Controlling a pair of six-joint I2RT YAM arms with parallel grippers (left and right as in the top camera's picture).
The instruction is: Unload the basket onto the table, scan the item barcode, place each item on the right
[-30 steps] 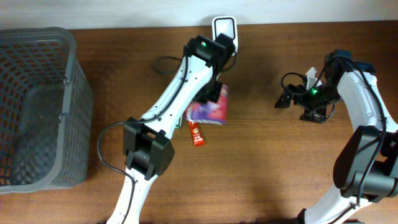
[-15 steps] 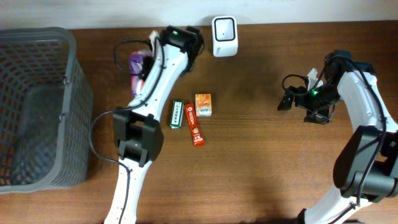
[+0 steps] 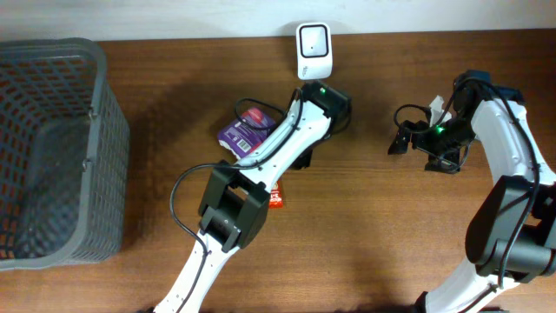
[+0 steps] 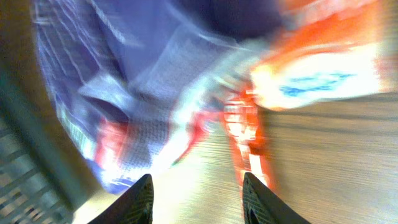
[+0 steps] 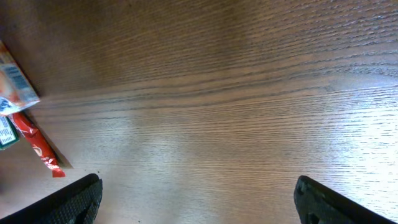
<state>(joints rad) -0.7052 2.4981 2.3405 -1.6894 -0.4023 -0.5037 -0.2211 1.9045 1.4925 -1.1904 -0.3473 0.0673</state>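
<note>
The purple packet lies flat on the worktop, at about seven o'clock from the white scanner and close beside the left arm. The left gripper has its jaws apart over the packets, pinching nothing, though that view is smeared. The right gripper, at three o'clock, has its jaws spread wide and empty. A grey basket sits at nine o'clock.

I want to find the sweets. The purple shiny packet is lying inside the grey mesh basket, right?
Not inside. The purple shiny packet is lying on the brown wooden table, outside the grey mesh basket. The overhead view shows it.
</note>
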